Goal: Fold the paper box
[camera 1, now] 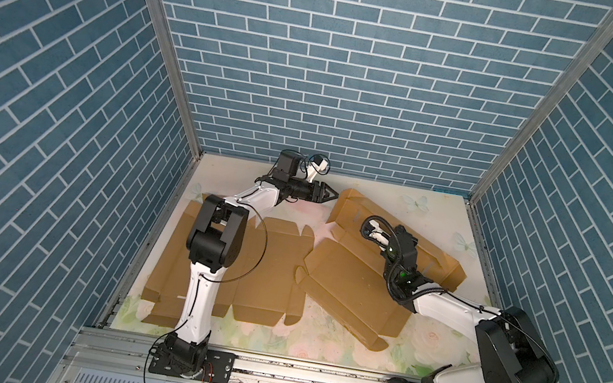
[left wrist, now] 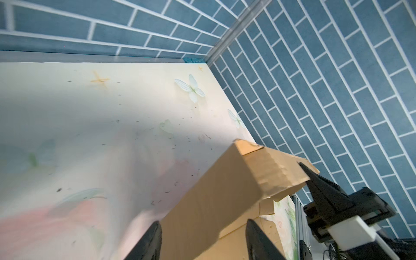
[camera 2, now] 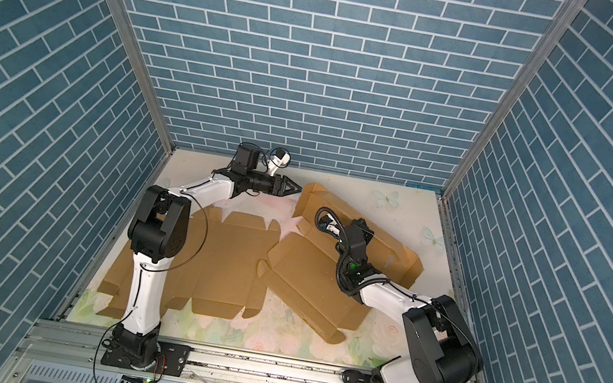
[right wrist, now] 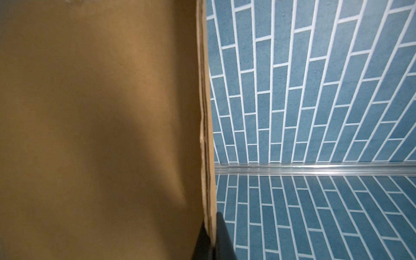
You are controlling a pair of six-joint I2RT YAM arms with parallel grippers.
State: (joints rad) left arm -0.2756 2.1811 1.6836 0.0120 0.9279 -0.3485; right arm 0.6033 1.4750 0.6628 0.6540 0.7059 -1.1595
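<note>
Brown corrugated-cardboard box blank point(camera 1: 347, 288) lies around 3 o'clock on the floral-printed table point(camera 1: 442, 224). At 8 o'clock, nearer the rail, a second flat brown cardboard sheet point(camera 1: 270, 271) lies unfolded.

On the task's blank the near panel lies flat. Beyond it the right gripper point(right wrist: 212, 236) is clenched on the doubled edge of the raised far panel point(camera 1: 356, 213). Farthest off, at 12 o'clock, the left gripper point(camera 1: 331, 195) has its jaws parted, just beside that panel's end corner.

The step in hand looks like standing and creasing this far wall. Next, I judge, the left gripper must take or press the corner while the right keeps the wall pinned, gently enough not to buckle it.

Both top views hide the right fingertips under the wrist, but the right wrist view shows the pinch. The left wrist view shows the wall running on from between the left fingers point(left wrist: 155, 238). Whether they touch it, I cannot tell.
</note>
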